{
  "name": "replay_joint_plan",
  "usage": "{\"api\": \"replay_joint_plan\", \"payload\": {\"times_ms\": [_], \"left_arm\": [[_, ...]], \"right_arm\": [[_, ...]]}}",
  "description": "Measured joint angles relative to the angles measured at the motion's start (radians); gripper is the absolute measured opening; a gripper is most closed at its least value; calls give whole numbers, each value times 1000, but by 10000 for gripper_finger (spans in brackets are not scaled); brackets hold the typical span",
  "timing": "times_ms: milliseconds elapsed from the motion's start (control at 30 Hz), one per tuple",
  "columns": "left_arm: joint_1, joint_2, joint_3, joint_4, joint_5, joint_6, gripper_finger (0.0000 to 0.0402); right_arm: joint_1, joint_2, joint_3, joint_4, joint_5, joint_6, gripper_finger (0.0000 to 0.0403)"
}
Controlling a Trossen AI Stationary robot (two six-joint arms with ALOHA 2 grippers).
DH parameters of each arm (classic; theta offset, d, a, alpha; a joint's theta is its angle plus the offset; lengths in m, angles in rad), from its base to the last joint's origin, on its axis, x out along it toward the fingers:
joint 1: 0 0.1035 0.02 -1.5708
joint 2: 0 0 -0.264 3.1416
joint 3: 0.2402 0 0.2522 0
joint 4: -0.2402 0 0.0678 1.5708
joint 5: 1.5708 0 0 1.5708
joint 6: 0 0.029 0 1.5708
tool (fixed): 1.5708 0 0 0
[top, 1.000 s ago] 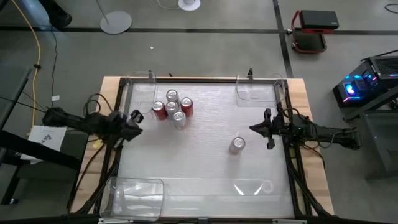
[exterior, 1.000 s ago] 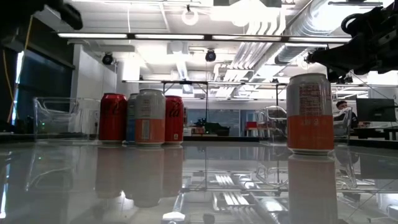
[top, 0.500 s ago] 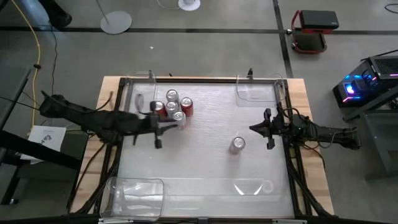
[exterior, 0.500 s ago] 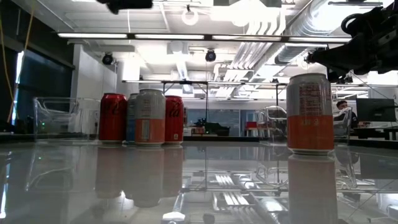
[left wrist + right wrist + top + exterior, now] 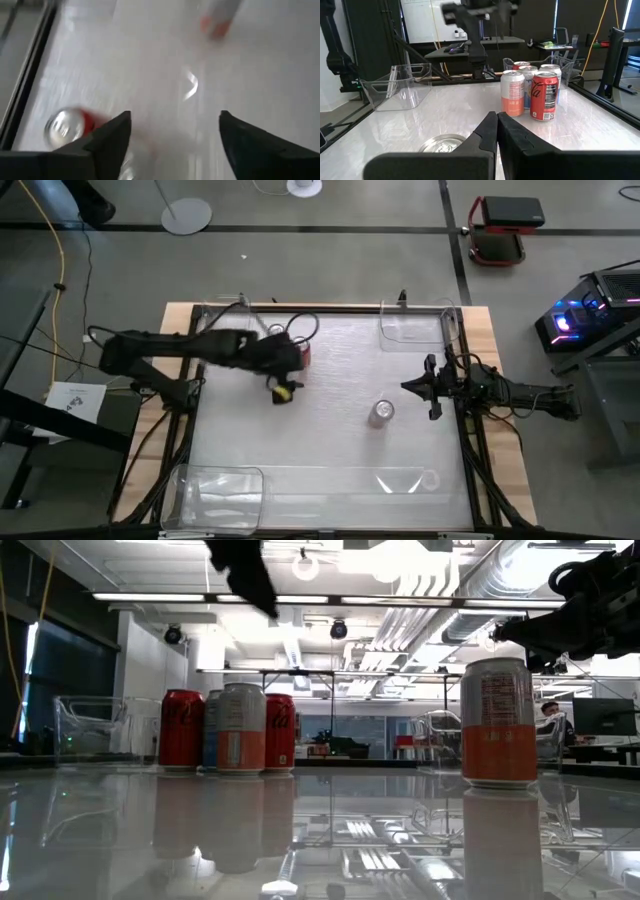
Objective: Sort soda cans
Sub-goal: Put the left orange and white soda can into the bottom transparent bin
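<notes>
Your left gripper (image 5: 285, 391) hangs above the group of small cylindrical metal soda cans with silver tops (image 5: 228, 730), and its jaws stand spread wide with nothing between them. In the left wrist view, one red-bodied can with a shiny round top (image 5: 66, 127) lies just outside one jaw, and a can with an orange lower band (image 5: 218, 20) stands far ahead of the jaws. In my judgement the step in hand is the approach to one can of the group.

To do it well, choose first one can at the edge of the group, because the cans stand close together, some perhaps touching. Bring the jaws down so that only this can comes between them. If a jaw lands on a neighbour's top, the neighbour will probably tip. Close on the middle of the body, not on the rim.

The bodies are smooth, thin painted metal and round, so they can slip or turn in a weak hold; a centred squeeze should be safer. The counter (image 5: 330, 430) is glossy white and mirrors the cans, so a pushed can will likely slide easily.

Your right gripper (image 5: 432, 387) waits with its jaws pressed together on nothing; a single silver-topped can with an orange band (image 5: 381, 412) stands on the counter near its jaws. The clear plastic bins (image 5: 218, 488) sit at the counter's corners.
</notes>
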Motion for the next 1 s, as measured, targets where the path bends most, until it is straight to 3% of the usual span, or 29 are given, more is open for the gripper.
{"api": "replay_joint_plan", "payload": {"times_ms": [167,533,700,1000], "left_arm": [[73,81,23,-140,0,-7,330],[135,196,24,-149,-6,24,333],[153,234,24,-150,-79,45,333],[178,243,24,-182,23,21,333]], "right_arm": [[0,0,0,0,0,0,3],[0,0,0,0,0,0,3],[0,0,0,0,0,0,3],[0,0,0,0,0,0,3]]}}
